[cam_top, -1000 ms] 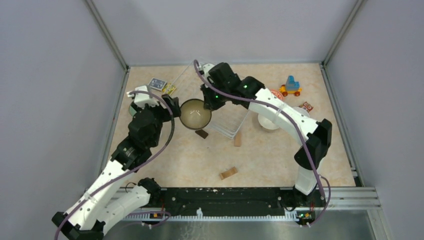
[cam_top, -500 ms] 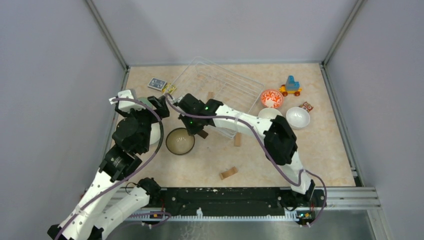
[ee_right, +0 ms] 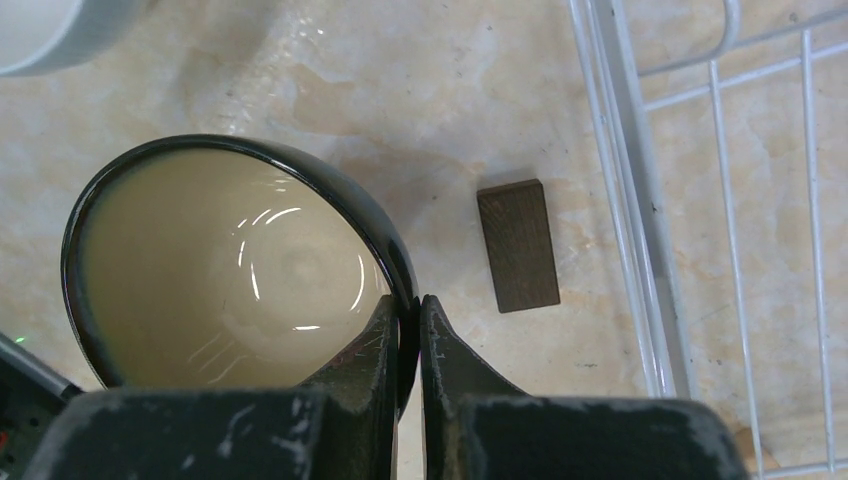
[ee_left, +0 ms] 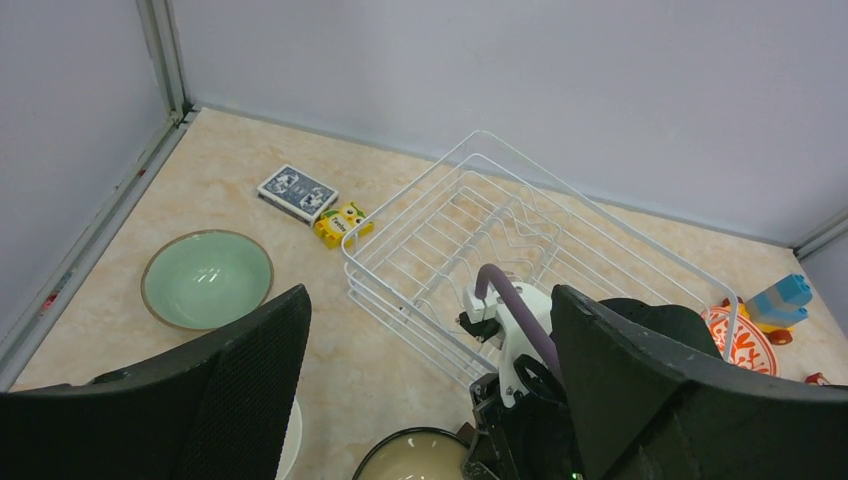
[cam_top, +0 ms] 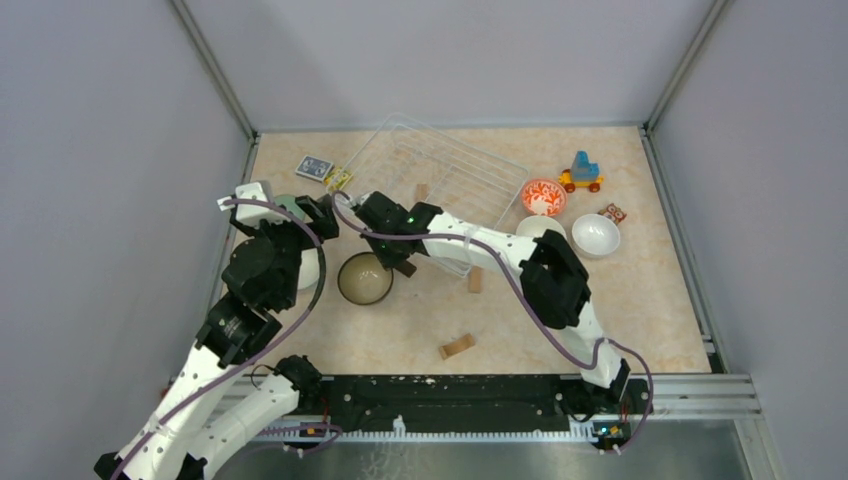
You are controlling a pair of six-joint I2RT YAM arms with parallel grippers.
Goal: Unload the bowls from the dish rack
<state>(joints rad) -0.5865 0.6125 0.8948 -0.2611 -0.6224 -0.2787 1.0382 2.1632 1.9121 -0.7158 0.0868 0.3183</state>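
The white wire dish rack stands at the back middle with no bowl in it; it also shows in the left wrist view and the right wrist view. My right gripper is shut on the rim of a dark bowl with a beige inside, low over the table left of the rack. My left gripper is open and empty above it. A pale green bowl and a white bowl sit at the left. An orange-patterned bowl and two white bowls sit at the right.
A dark wooden block lies between the held bowl and the rack. Lighter blocks lie in front. A card deck and a yellow toy lie at the back left. A toy train stands at the back right.
My right gripper has carried the beige-inside bowl from beside the rack toward the near left and lowered it. The rack still lies flat. My left arm drew back.
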